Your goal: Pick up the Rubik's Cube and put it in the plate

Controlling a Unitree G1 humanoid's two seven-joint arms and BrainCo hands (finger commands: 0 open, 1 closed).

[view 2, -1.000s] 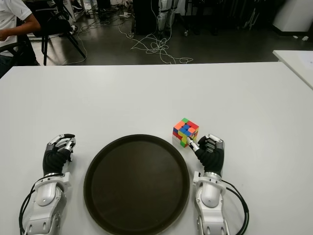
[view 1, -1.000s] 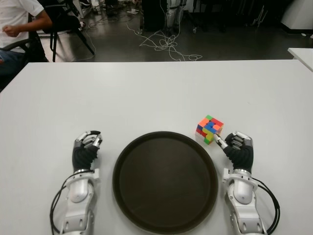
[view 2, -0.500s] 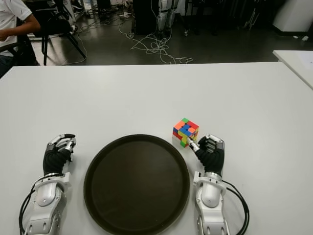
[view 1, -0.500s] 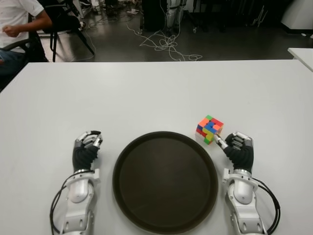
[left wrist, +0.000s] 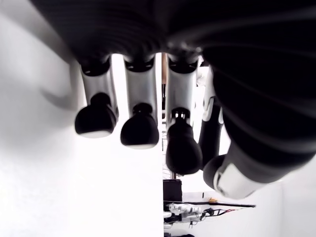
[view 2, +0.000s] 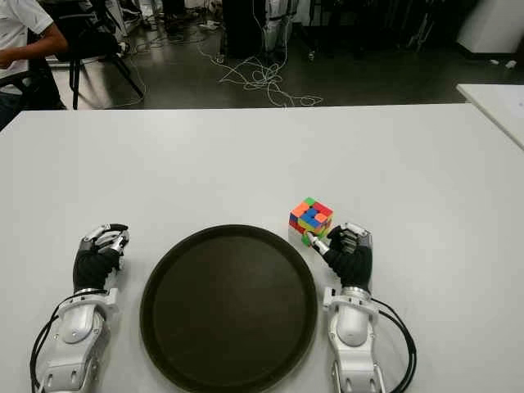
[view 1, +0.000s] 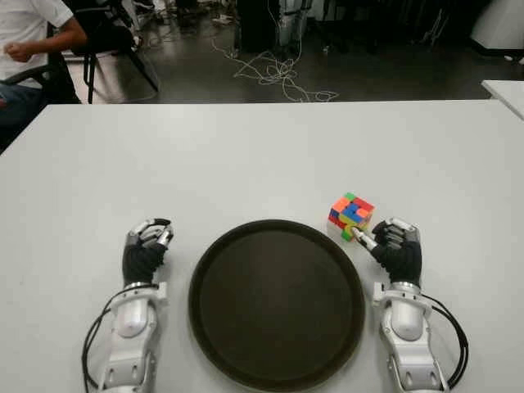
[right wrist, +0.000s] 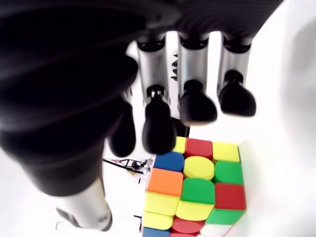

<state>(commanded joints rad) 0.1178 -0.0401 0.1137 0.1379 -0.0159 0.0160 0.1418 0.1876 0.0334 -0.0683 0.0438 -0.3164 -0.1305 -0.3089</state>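
The cube [view 1: 351, 216] sat on the worktop [view 1: 246, 155] just ahead of the right robot hand [view 1: 391, 246], beside the plate [view 1: 277, 304]. Its wrist view showed loosely curled fingers [right wrist: 198, 106] holding nothing. The left robot hand [view 1: 144, 248] was empty too.

Light falls even and bright across the white bench [view 1: 246, 155], from overhead as far as one can tell, and shadows are soft: only a faint dark fringe under the plate [view 1: 277, 303] and beside each forearm. The floor behind lies much dimmer. In both wrist views the bench burns out to plain white, and the dark fingers [right wrist: 157, 129] stand close, large and slightly soft-edged against it. The Rubik's Cube [right wrist: 192, 195] there shows vivid, with mild glare on its tiles.
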